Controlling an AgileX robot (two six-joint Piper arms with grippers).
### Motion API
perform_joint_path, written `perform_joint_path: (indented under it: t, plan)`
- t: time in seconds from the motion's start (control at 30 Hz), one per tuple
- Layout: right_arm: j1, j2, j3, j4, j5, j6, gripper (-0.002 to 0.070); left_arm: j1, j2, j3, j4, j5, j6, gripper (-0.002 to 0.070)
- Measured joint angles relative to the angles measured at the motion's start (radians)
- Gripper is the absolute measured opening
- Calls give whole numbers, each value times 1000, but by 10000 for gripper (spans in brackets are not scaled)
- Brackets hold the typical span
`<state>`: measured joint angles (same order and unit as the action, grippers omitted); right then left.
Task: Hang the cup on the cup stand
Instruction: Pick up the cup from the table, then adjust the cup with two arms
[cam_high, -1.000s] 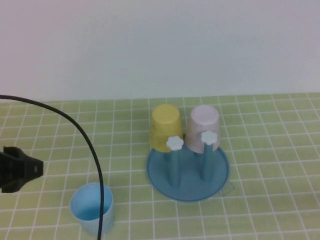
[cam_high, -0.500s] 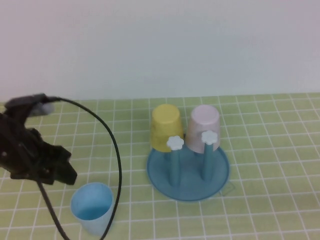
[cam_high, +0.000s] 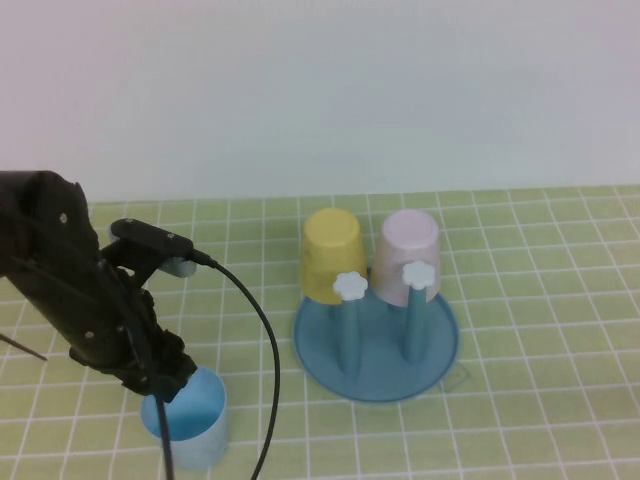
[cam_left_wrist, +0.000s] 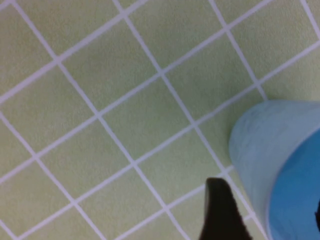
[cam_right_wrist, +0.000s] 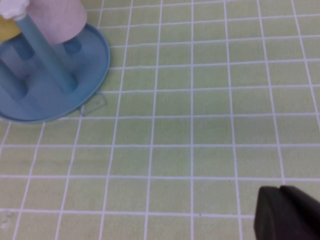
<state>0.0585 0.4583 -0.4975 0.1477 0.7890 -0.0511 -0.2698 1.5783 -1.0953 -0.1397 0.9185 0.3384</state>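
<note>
Since a second ago the left gripper (cam_high: 165, 385) has swung in from the table's edge and now hangs over the cup (cam_high: 190, 430), jaws wide, one finger (cam_left_wrist: 222, 212) just outside the wall. Off-centre closing could tip the light tumbler. Well beyond the jaws stands the cup stand (cam_high: 440, 350). The right gripper (cam_right_wrist: 287, 212) rests shut, apart.

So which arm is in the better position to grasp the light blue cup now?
The left. The left gripper is right at the rim of the cup, fingers open around its wall. The right gripper, shut, is over bare mat beside the cup stand, far from it.
</note>
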Motion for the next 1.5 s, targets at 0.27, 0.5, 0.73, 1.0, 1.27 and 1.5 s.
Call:
perform_joint_path:
  t: [0.27, 0.5, 0.73, 1.0, 1.27, 1.5]
  plan:
    - [0, 0, 0, 14, -45, -151, -1, 0, 43, 0, -16, -41, -5, 144]
    - [0, 0, 0, 101, -74, -310, -1, 0, 86, 0, -20, -32, 7, 0]
    - [0, 0, 0, 175, -83, -485, -1, 2, 45, -125, -37, 169, 34, 0]
    - [0, 0, -35, 400, -56, -803, 8, 0, -85, -322, -586, 305, 233, 0]
    - [0, 0, -119, 569, 27, -1019, 419, -222, -99, -368, -668, 191, 215, 0]
    - [2, 1, -130, 660, 31, -1159, 674, -449, -89, -368, -720, 16, 215, 0]
